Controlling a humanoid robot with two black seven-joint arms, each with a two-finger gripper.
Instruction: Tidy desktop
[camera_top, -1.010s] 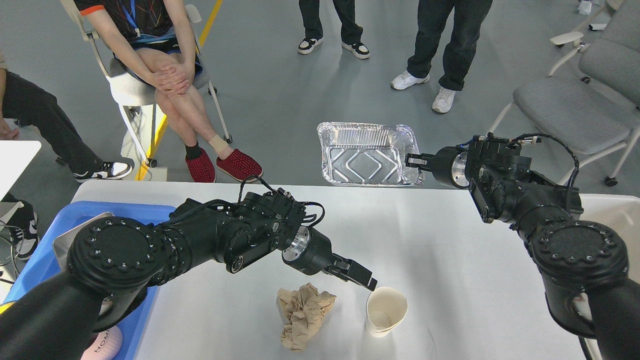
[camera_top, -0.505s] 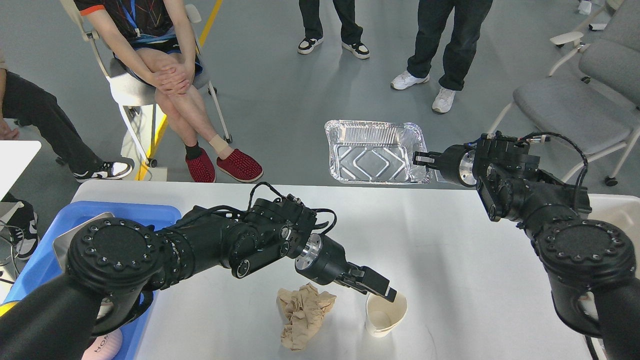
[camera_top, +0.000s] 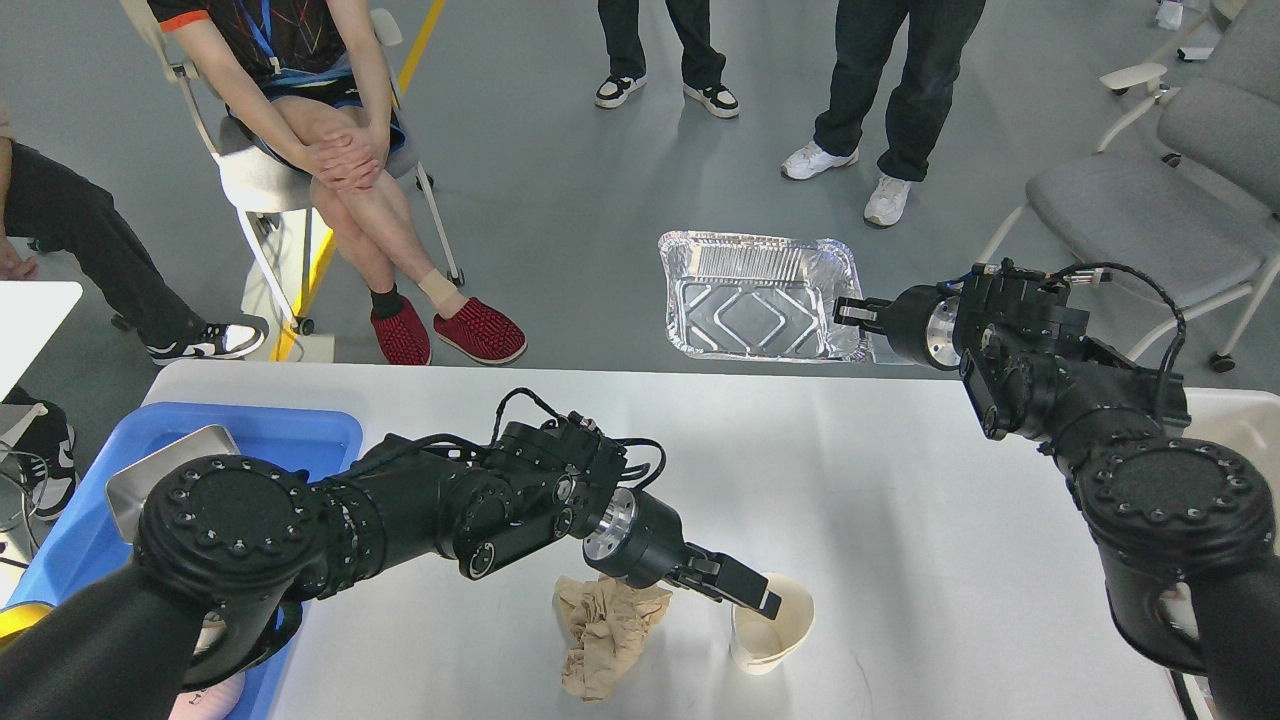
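Your left gripper (camera_top: 755, 597) sits lower middle of frame, tip at paper cup (camera_top: 768, 624) rim, one finger looks inside; can't tell if it's pinching. Crumpled brown paper (camera_top: 605, 640) just left of cup. Your right gripper (camera_top: 852, 312) clamps foil tray (camera_top: 757, 296) edge, upper middle, past desktop (camera_top: 900, 520). Blue tray (camera_top: 285, 430) lower left.

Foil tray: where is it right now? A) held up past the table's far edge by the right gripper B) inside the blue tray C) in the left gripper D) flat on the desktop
A: the right gripper pinches the foil tray by its right rim, beyond the desktop.
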